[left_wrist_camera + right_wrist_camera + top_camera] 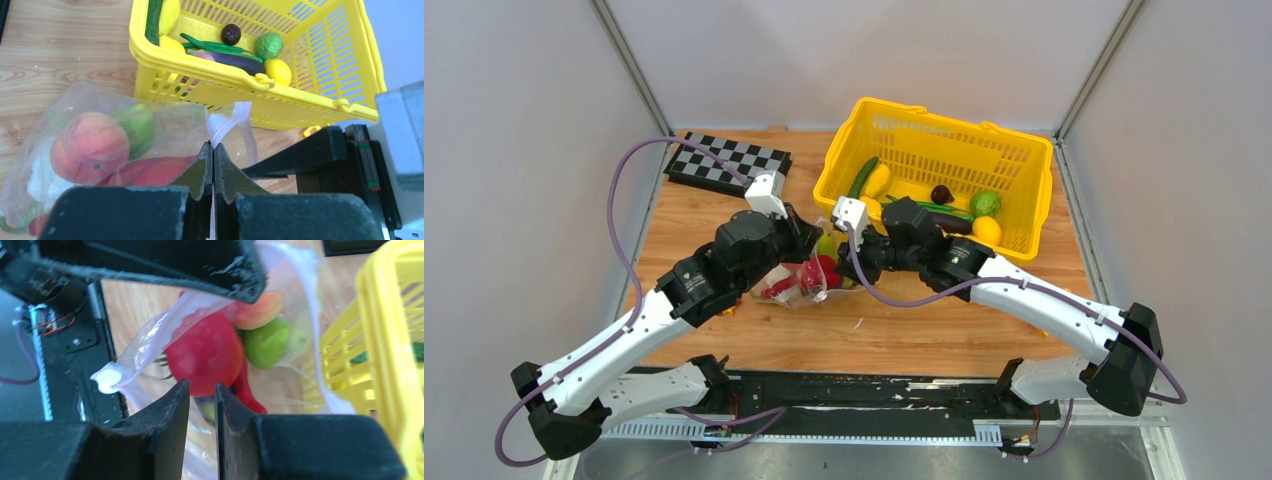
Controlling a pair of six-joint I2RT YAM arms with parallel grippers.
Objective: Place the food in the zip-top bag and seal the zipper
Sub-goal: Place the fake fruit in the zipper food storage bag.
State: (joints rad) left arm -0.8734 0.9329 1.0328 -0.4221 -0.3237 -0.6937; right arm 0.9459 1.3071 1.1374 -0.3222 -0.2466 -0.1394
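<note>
I am pinching my left gripper (213,146) fully shut on the zipper (226,122), the pale pinkish strip running up out from between its fingertips. My right gripper (201,386) is hanging over the same strip from the other side, its jaws standing only a narrow slit apart. Clear film is showing in that slit, but I cannot tell whether they are gripping it. Beside my right fingers the white slider (107,380) is sitting at the strip's end.

Just past my fingertips the zip-top bag (167,117) is hanging from my left gripper over the wooden table (65,50). It is already holding a peach (89,147), a green piece (141,127) and a large red piece (205,352).

Beyond the bag, close against it, the yellow basket (165,56) is standing upright. Inside it a dark eggplant (235,61), a lemon (278,71), a green round fruit (268,45) and a small dark ball (231,34) are lying together.

Farthest off, a checkerboard (727,162) is lying flat at the table's back left.
</note>
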